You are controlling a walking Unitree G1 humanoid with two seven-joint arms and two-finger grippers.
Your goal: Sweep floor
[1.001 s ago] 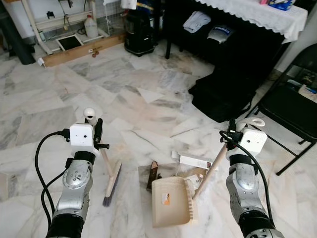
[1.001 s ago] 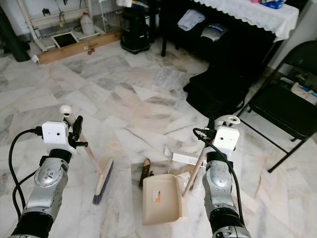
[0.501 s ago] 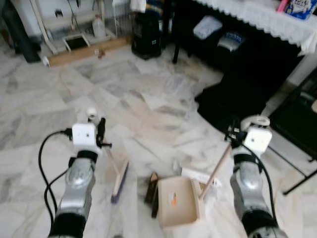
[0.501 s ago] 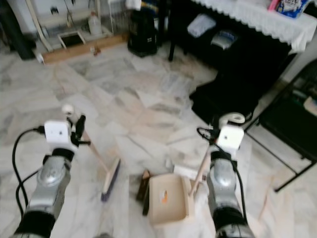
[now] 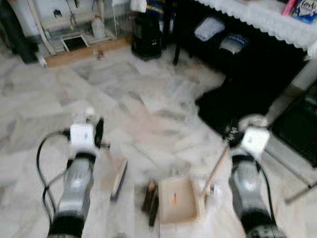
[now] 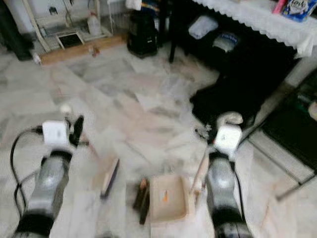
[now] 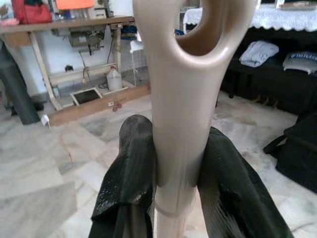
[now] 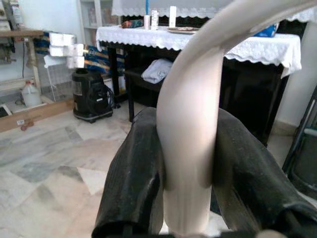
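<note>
My left gripper (image 7: 176, 173) is shut on the beige handle of a small broom (image 5: 118, 178), whose bristle head rests on the marble floor between my arms. My right gripper (image 8: 190, 163) is shut on the long handle (image 5: 214, 171) of a beige dustpan (image 5: 177, 200), which lies flat on the floor in front of me. A dark brown piece of litter (image 5: 149, 195) lies just left of the pan. A small orange label is stuck inside the pan. The eye views are blurred.
A black bag (image 5: 233, 101) and a black table with a white lace cloth (image 5: 257, 20) stand ahead on the right. A black folding chair (image 5: 299, 134) is at the far right. A black vacuum cleaner and a wooden plank (image 5: 84, 49) lie at the back.
The whole view has shifted and blurred, so the camera is moving. The pan and broom keep their places relative to my arms. Both grippers still hold their handles.
</note>
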